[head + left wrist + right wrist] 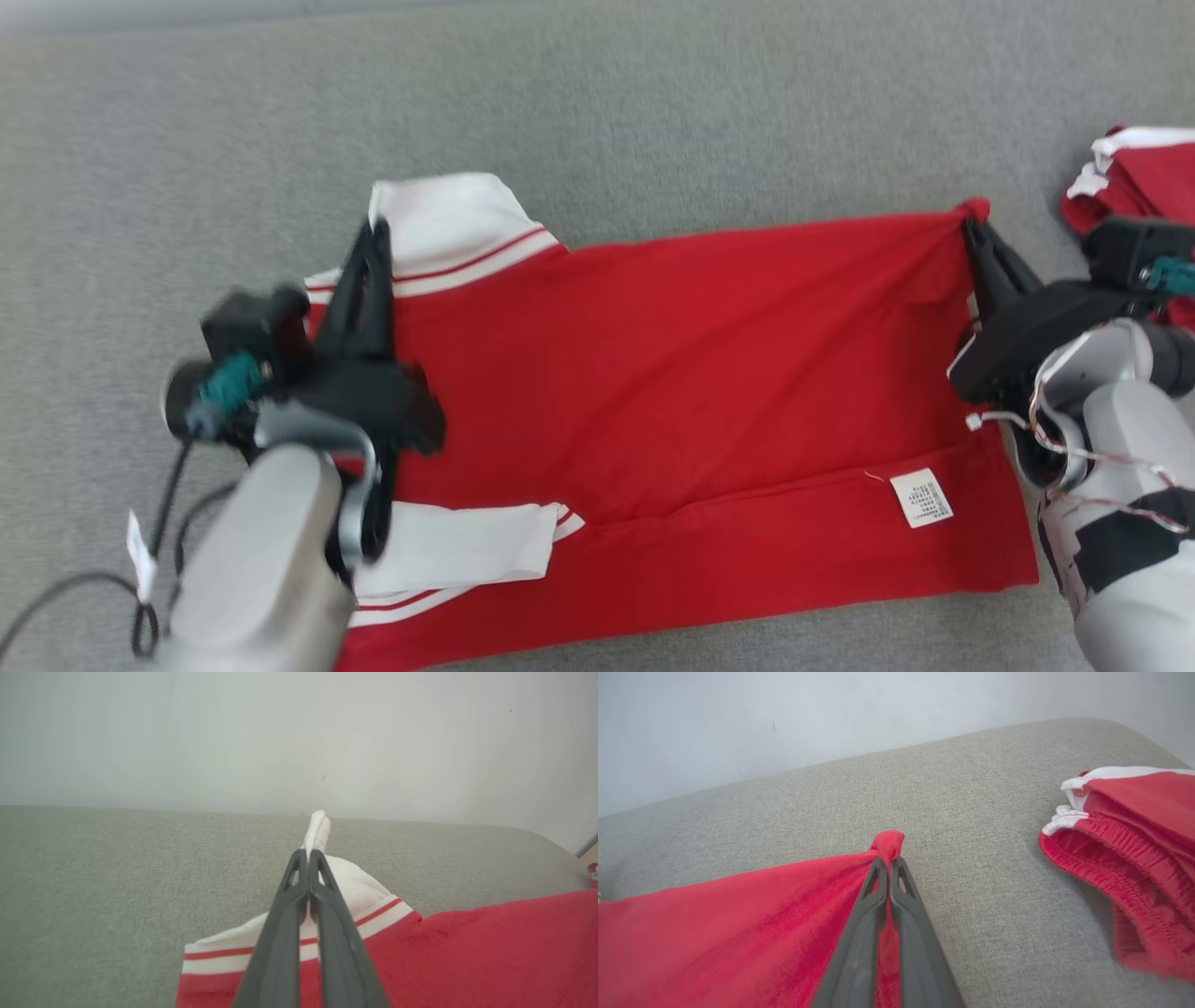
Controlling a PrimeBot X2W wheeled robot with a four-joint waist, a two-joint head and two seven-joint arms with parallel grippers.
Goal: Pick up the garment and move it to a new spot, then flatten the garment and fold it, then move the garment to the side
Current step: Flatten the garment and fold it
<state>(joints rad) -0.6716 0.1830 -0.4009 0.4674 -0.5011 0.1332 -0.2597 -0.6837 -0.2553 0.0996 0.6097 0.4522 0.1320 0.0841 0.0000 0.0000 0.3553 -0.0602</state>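
Red shirt (672, 373) pinched at both far corners.
Left gripper (376, 227) clamps white sleeve (448, 215), my right gripper (971, 224) hem corner (887, 842): even grip for folding.

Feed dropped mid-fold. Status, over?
Left tool shut on shirt, white sleeve. Right tool shut on its red corner. Shirt spread on grey cushion. Second red garment far right, apart.

Left claw (376, 231) at the left points far, fingers (362, 285) pressed together; right claw (973, 229) at the right, angled far-left, is likewise clamped.
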